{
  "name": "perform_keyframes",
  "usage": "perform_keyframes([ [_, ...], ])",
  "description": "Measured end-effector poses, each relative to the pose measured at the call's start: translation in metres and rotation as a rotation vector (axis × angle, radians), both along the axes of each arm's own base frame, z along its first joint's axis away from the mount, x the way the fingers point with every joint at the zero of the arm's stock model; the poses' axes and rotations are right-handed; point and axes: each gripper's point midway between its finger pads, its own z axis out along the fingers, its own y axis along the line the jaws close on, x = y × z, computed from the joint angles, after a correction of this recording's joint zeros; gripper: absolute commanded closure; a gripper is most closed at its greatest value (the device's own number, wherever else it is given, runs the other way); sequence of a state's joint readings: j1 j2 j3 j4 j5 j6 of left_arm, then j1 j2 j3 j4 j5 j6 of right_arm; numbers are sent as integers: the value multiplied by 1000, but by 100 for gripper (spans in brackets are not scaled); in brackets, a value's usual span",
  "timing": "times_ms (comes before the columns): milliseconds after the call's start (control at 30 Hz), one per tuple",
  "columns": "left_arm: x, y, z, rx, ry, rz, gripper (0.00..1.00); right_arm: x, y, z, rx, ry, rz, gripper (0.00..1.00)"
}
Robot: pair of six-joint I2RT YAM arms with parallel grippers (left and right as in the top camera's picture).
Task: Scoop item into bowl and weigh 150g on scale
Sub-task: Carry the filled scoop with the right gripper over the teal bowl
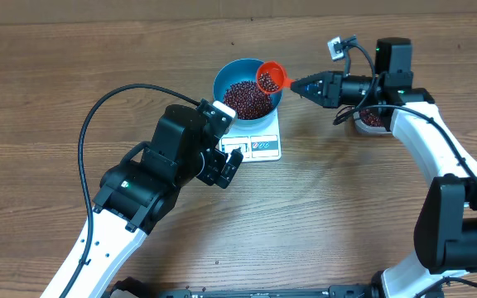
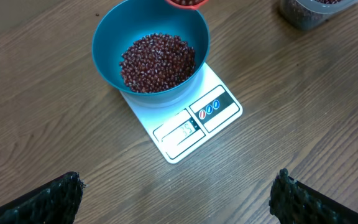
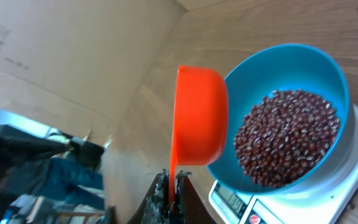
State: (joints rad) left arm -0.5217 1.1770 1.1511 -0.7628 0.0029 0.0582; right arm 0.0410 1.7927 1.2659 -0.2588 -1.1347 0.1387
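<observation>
Overhead, my right gripper [image 1: 298,84] pinches the handle of the orange plastic scoop [image 1: 269,77], tilted just ahead over the deep blue bowl [image 1: 220,79] on the flat white scale [image 1: 267,136]. Left wrist: my left gripper [image 2: 176,205] gapes empty, with loose red-brown beans [image 2: 157,62] heaped ahead. Right wrist: the beans should pour freely, and the stiff handle end seems my best hold.

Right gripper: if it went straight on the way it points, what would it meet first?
Most likely the near rim of the blue bowl. The right gripper, shut on the orange scoop, points across it, though it may be high enough to pass over.
</observation>
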Motion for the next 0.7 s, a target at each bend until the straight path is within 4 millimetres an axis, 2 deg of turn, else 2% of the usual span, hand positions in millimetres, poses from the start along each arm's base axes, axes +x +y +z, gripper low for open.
perform_keyframes([
  [300, 0, 0, 0, 0, 0, 0, 0, 19, 21, -15, -150, -78, -94, 96],
  [700, 0, 0, 0, 0, 0, 0, 0, 30, 24, -29, -332, -261, -111, 96],
])
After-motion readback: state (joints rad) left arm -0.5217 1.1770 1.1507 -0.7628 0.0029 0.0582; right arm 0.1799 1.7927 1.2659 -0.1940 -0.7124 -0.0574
